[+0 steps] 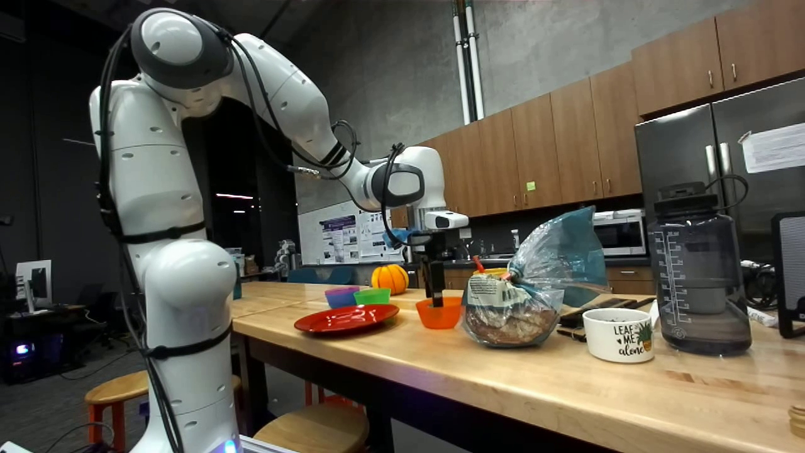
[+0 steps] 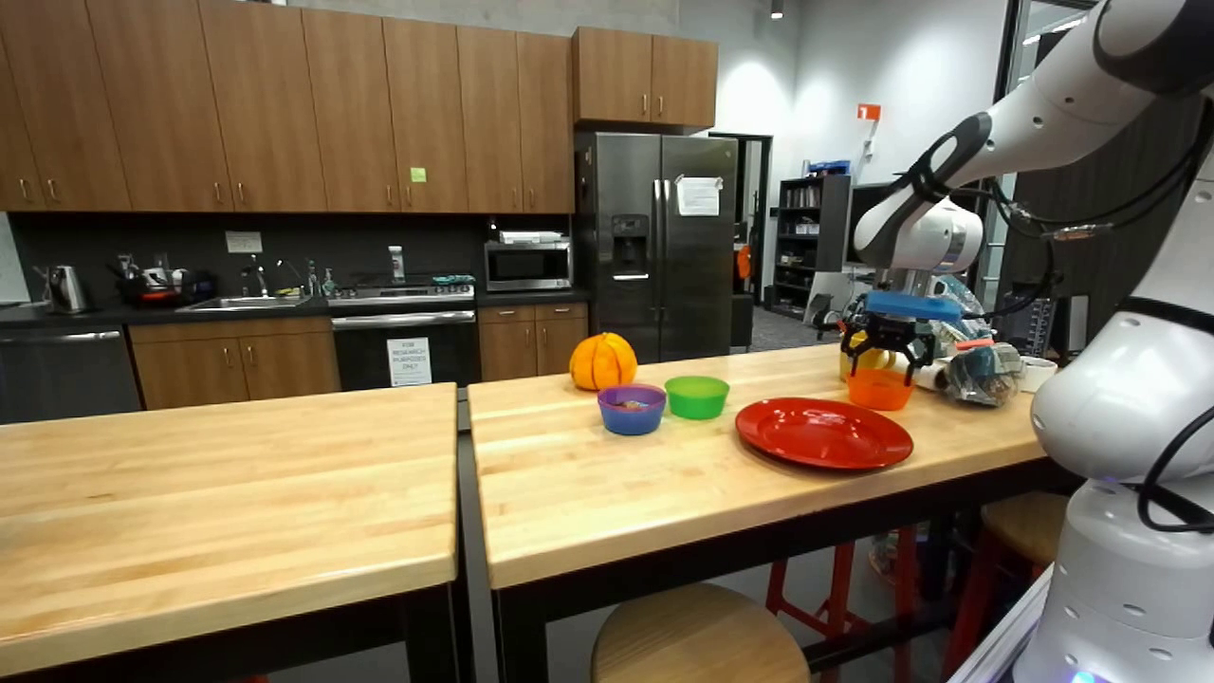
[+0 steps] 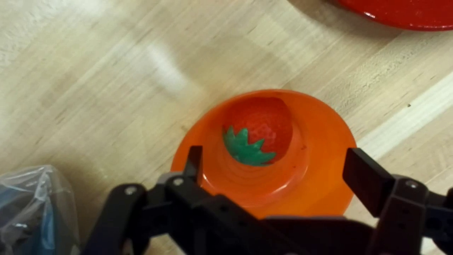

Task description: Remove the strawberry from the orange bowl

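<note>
The strawberry (image 3: 263, 124), red with a green leafy cap, lies inside the orange bowl (image 3: 318, 180), toward the bowl's upper part in the wrist view. The strawberry is hidden by the bowl's sides in both exterior views. The orange bowl stands on the wooden table in both exterior views (image 1: 441, 318) (image 2: 880, 391). My gripper (image 3: 274, 154) is open and empty, pointing down over the bowl. Its fingers spread to opposite sides of the bowl, with the strawberry between and ahead of them. The gripper also shows at the bowl in both exterior views (image 1: 434, 286) (image 2: 887, 359).
The red plate (image 2: 823, 433) lies close to the bowl. A plastic bag of bread (image 1: 510, 314) stands right beside the bowl, on the side away from the plate. A green bowl (image 2: 697, 396), a purple-blue bowl (image 2: 632, 417), a pumpkin (image 2: 603, 361), a white bowl (image 1: 619, 336) and a bottle (image 1: 698, 283) also stand there.
</note>
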You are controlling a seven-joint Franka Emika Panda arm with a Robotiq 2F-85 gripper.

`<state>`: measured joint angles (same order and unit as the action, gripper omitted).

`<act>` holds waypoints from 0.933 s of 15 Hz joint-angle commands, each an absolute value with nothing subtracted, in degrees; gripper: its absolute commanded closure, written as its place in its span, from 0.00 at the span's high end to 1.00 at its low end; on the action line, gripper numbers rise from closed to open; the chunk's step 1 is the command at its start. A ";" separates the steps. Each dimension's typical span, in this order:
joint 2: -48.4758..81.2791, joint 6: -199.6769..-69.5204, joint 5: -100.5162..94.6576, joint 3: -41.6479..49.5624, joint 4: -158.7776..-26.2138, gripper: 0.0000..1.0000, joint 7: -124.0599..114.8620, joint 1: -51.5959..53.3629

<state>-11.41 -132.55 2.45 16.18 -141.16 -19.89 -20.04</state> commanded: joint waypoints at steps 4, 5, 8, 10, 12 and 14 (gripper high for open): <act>-10.65 -132.06 -1.63 13.32 -141.09 1.00 -24.21 -19.60; -10.77 -132.00 -1.05 13.38 -141.14 1.00 -23.67 -19.49; -11.74 -131.85 0.65 14.39 -141.25 1.00 -21.97 -19.79; -12.16 -131.81 0.85 15.05 -141.18 1.00 -21.71 -20.14; -12.48 -131.67 0.82 15.68 -141.00 1.00 -21.59 -20.53; -12.41 -131.45 0.54 16.14 -140.81 1.00 -21.61 -20.83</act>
<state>-11.31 -132.46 0.23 15.42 -140.94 -22.37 -20.19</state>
